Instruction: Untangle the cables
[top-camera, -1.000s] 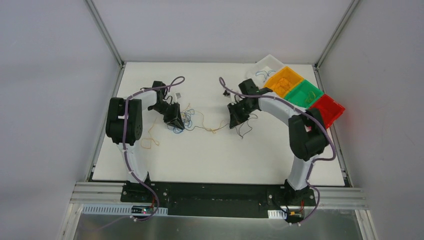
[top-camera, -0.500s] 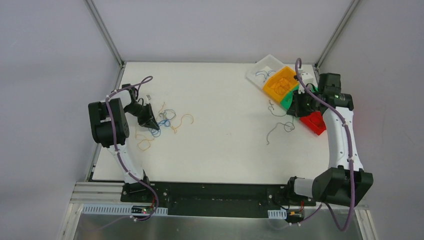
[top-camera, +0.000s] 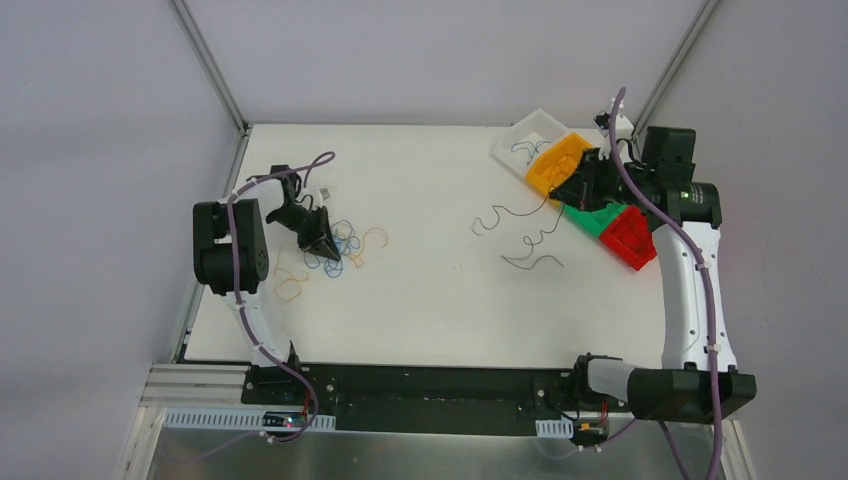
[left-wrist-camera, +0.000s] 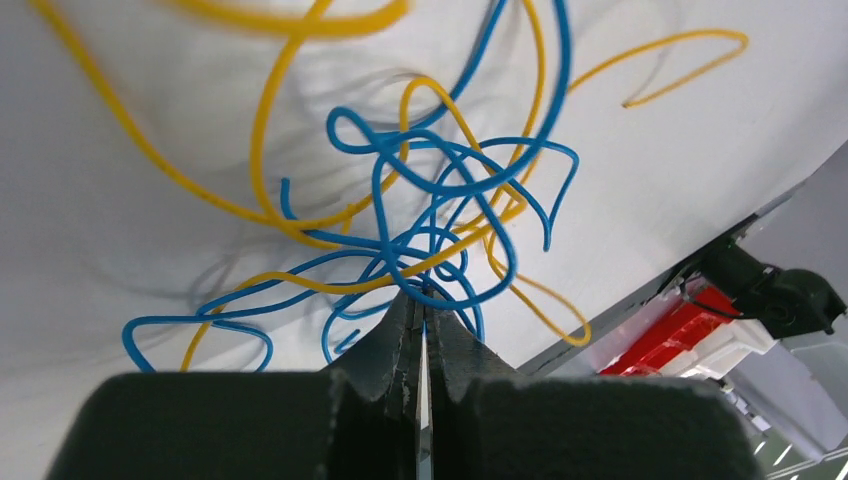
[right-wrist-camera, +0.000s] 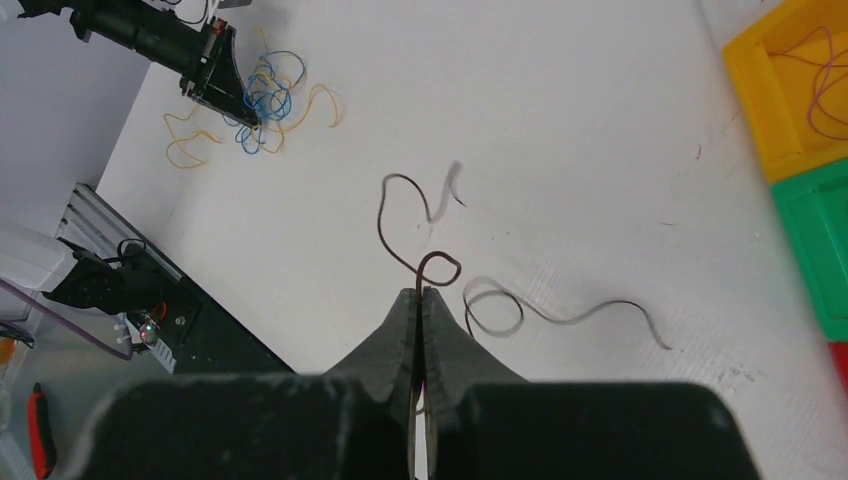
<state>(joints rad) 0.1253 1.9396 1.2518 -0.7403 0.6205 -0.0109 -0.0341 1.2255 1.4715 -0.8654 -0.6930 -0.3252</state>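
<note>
The right gripper (right-wrist-camera: 421, 295) has been shifted beside the bins (top-camera: 555, 165) at 2 o'clock, with a dark wire (right-wrist-camera: 381, 225) pinched in it. The tangle (top-camera: 340, 238) at 9 o'clock is pinched by the left gripper (left-wrist-camera: 418, 305). Separation is underway, and release onto the table is judged next.

Cables sit in two groups. Blue-and-yellow tangle (top-camera: 337, 240) near the left edge, mid-depth: thin curly blue wires (left-wrist-camera: 440, 190) looped through yellow wires (left-wrist-camera: 270, 130), still knotted, pinched at one point by the left fingers (left-wrist-camera: 395, 340). Loose yellow loop (top-camera: 290, 291) lies just toward the near-left corner, yellow hook (top-camera: 376, 236) just toward the centre. Toward the far-right corner: dark curly wire (top-camera: 505, 212) pinched in the right fingers (right-wrist-camera: 400, 330). Second dark wire (top-camera: 533, 262) is close beside it, blurred, contact unclear.
</note>
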